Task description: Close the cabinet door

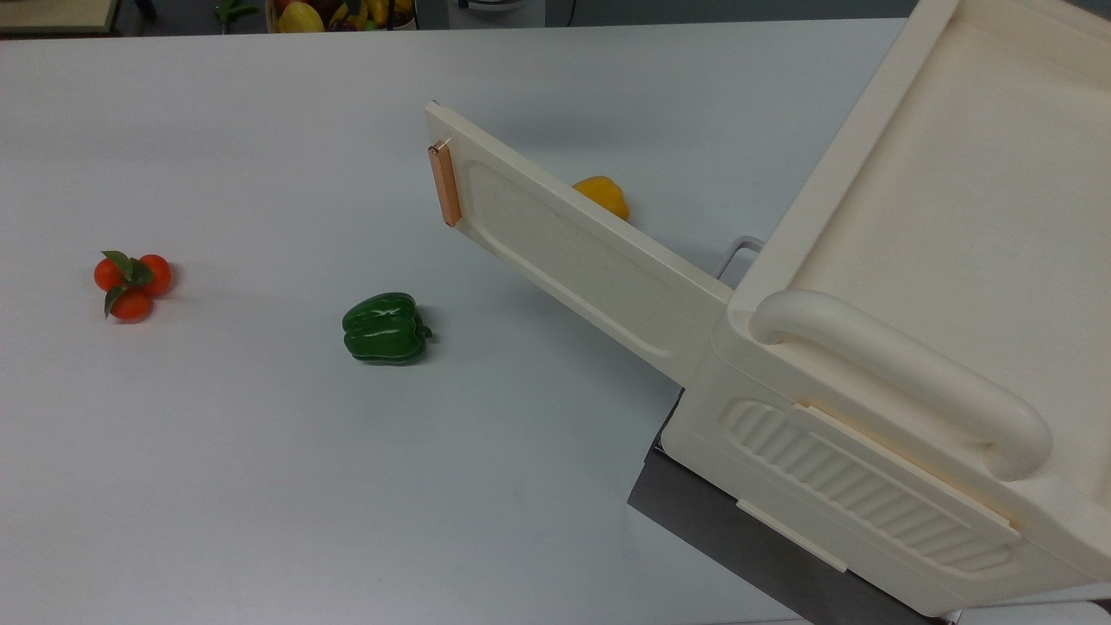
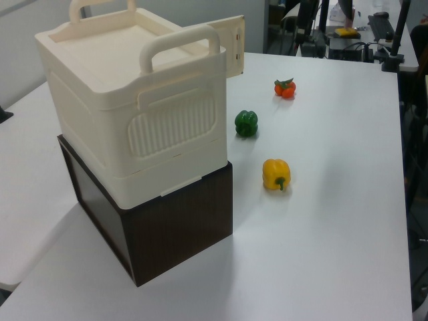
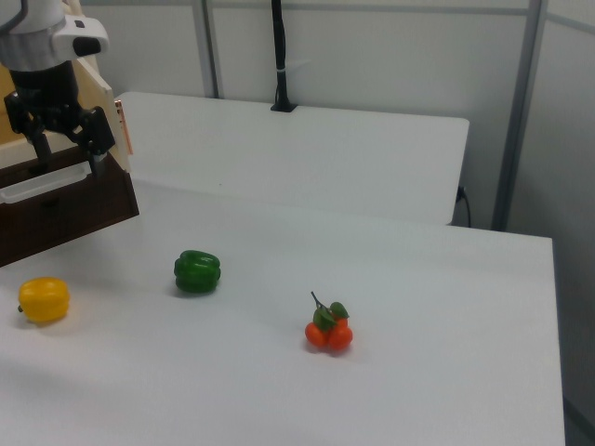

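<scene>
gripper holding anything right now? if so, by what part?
Nothing is held. In the right view the gripper hangs open beside the cabinet, with empty space between its fingers. The cabinet door stands swung open, its copper handle untouched.

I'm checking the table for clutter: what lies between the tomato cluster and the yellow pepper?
The green pepper lies between the tomato cluster and the yellow pepper, seen clearest in the right view; otherwise that stretch of table is bare.

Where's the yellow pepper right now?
In the top view the yellow pepper peeks out from behind the open cabinet door; in the left view it lies on the table, right of the cabinet.
</scene>
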Robot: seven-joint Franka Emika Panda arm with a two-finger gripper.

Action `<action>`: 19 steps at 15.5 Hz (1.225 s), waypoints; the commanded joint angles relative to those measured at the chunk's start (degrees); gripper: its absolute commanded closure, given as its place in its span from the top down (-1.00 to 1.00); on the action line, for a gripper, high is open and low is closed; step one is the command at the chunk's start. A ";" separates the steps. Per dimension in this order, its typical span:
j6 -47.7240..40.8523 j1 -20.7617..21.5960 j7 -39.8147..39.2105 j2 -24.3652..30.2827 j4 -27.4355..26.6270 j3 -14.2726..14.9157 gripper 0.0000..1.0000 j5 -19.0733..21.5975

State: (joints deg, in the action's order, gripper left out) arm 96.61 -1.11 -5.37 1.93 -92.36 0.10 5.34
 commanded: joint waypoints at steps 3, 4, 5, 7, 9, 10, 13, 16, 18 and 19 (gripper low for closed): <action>0.95 0.23 -1.05 0.62 -0.72 0.34 1.00 -0.86; 0.95 0.23 -1.05 0.62 -0.72 0.34 1.00 -0.86; 1.13 0.14 -1.14 0.62 -0.72 0.34 1.00 -0.86; 1.30 0.06 -1.49 0.54 -0.72 0.34 0.81 -0.69; 1.13 0.06 -1.75 0.62 -0.72 0.25 -0.06 -0.51; 1.21 0.06 -1.49 0.62 -0.72 0.25 -0.54 0.01; 1.22 0.06 -0.88 0.71 -0.72 0.25 -1.00 0.81; 2.00 -0.21 -0.79 0.62 -0.72 0.25 -1.00 3.26; 6.46 -1.35 1.31 0.54 -1.07 0.34 -1.00 5.11; 9.97 -1.52 3.85 0.27 -1.25 0.69 -1.00 5.73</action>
State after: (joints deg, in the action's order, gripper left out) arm 99.42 -1.63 -5.26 1.91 -92.36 0.20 8.48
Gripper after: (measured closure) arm 0.991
